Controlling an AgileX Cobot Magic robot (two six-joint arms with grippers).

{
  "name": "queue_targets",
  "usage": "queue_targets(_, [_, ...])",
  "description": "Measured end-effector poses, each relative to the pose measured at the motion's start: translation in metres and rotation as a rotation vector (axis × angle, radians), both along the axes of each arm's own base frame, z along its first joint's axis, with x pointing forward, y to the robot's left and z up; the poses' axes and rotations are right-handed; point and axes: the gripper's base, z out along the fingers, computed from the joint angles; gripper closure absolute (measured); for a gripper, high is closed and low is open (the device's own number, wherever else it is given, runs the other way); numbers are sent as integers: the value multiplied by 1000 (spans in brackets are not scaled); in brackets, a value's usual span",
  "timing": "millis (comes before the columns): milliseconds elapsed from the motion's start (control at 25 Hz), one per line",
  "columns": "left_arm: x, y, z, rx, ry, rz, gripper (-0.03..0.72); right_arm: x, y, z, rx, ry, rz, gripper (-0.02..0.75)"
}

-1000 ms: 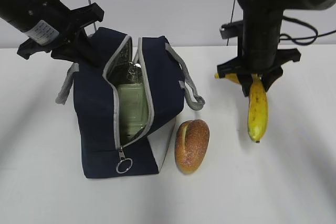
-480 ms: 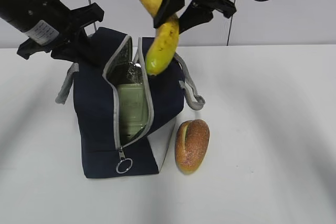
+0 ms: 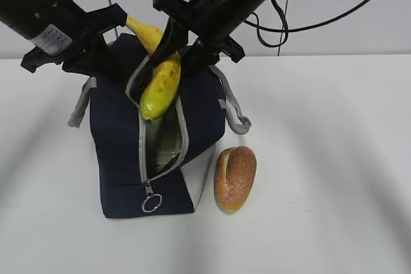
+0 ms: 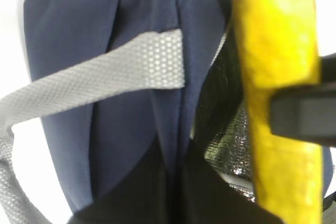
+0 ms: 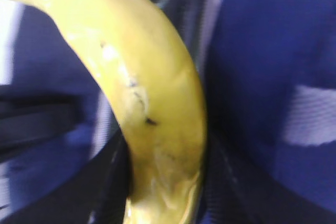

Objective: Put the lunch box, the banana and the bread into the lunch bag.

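Observation:
The navy lunch bag (image 3: pixel 115 139) stands on the table with its zipper open. My right gripper (image 3: pixel 183 46) is shut on the banana (image 3: pixel 157 75) and holds it slanted over the opening, its lower tip at the zipper's edge. The banana also shows in the right wrist view (image 5: pixel 152 108) and in the left wrist view (image 4: pixel 278 93). My left gripper (image 3: pixel 96 49) is shut on the bag's far left rim (image 4: pixel 168 145) and holds it open. The green lunch box is partly hidden; the rest shows in shadow inside the bag, below the banana. The bread (image 3: pixel 235 178) lies on the table to the right of the bag.
A grey handle (image 3: pixel 232 110) loops off the bag's right side, another (image 3: pixel 78 110) hangs on the left. The zipper's metal ring pull (image 3: pixel 151 203) hangs at the bag's front. White table stretches to the right of the bread.
My right gripper has carried the banana from the right of the table up and left, over the bag's opening. The banana now hides part of the lunch box. The left gripper has not moved.

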Motion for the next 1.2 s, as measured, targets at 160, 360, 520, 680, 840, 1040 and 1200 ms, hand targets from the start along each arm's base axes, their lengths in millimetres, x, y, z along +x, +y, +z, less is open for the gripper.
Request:
queue_targets(160, [0,0,0,0,0,0,691,3,-11,-16,-164,4,-13,449])
queue_targets(360, [0,0,0,-1,0,-1,691,6,-19,-21,-264,-14,-25,448])
queue_targets(520, [0,-1,0,-1,0,-2,691,3,-12,-20,-230,2,-18,447])
queue_targets(680, [0,-1,0,-1,0,-2,691,3,0,-27,-130,44,-5,442])
queue_targets(840, [0,-1,0,0,-2,-1,691,6,8,-33,-58,54,-4,381])
queue_targets(1040, [0,-1,0,0,-1,-1,691,4,9,-32,-41,60,10,170])
queue_targets(1200, [0,-1,0,0,-1,-1,691,1,7,-26,-60,48,42,156])
